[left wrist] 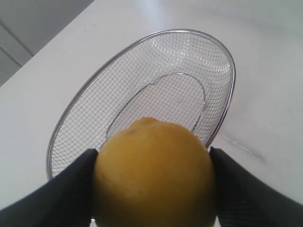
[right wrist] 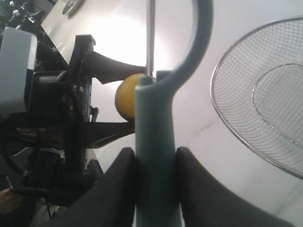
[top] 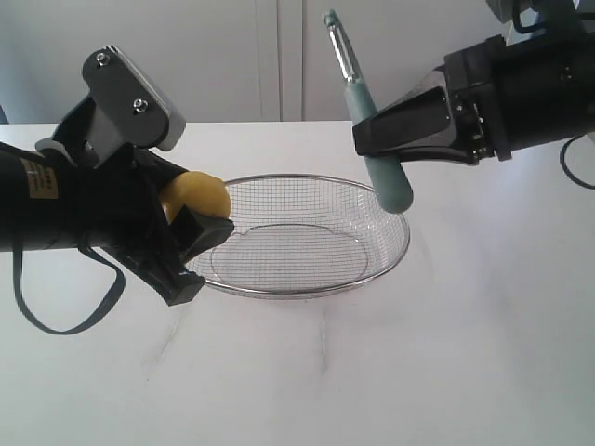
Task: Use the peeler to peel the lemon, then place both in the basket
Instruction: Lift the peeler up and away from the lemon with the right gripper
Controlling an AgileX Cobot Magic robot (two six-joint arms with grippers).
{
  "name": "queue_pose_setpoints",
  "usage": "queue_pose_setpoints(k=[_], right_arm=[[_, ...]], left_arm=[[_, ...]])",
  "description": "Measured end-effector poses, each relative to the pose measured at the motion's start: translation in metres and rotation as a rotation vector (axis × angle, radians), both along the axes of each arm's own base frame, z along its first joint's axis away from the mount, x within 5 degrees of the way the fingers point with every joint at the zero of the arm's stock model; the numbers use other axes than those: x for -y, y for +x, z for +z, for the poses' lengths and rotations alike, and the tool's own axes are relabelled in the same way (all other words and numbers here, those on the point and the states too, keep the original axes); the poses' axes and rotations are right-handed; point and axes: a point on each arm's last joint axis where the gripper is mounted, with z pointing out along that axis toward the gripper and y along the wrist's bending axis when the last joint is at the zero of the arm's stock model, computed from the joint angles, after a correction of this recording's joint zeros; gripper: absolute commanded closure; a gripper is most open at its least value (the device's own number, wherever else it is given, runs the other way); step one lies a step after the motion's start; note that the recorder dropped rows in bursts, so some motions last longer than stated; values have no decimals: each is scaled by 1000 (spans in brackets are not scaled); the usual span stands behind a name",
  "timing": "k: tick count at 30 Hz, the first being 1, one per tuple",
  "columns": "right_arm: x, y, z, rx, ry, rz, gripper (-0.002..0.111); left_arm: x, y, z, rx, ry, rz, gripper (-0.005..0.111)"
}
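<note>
Left gripper [top: 195,223] is seen at the middle left of the exterior view, its black jaws closed around the lemon [top: 200,195], which is held clear of the white table [top: 372,372]. The fruit is clamped on both sides, as is shown in the left wrist view, where its yellow skin [left wrist: 151,175] is seen smooth and whole on the side that faces the camera. In the exterior view the lemon is placed at the left rim of the basket [top: 372,274], overlapping it in the picture. The basket is set on the table at the centre of the frame.

At the upper right, the right gripper [top: 376,139] is closed narrowly on the teal handle of the peeler [top: 358,102]. The peeler is held nearly upright and slightly tilted, with its metal blade pointed towards the top centre of the frame and the butt of its handle hanging in front of the basket's right rim. Lemon and peeler are kept well apart.
</note>
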Motion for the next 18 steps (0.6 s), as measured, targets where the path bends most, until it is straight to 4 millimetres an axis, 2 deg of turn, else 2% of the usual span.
queue_pose_setpoints(k=[4,9,18], right_arm=[[2,-1,-4,13,-54,9,108],[-3,-1,-13,95,-257,-13,108],[-28,-9,-27,275,-710,-62,108]], left_arm=[[0,-1,-1,-12,11,0,107],[-3,-3,-4,-55,50,-2,107],[-11,-11,25,-147,137,7,107]])
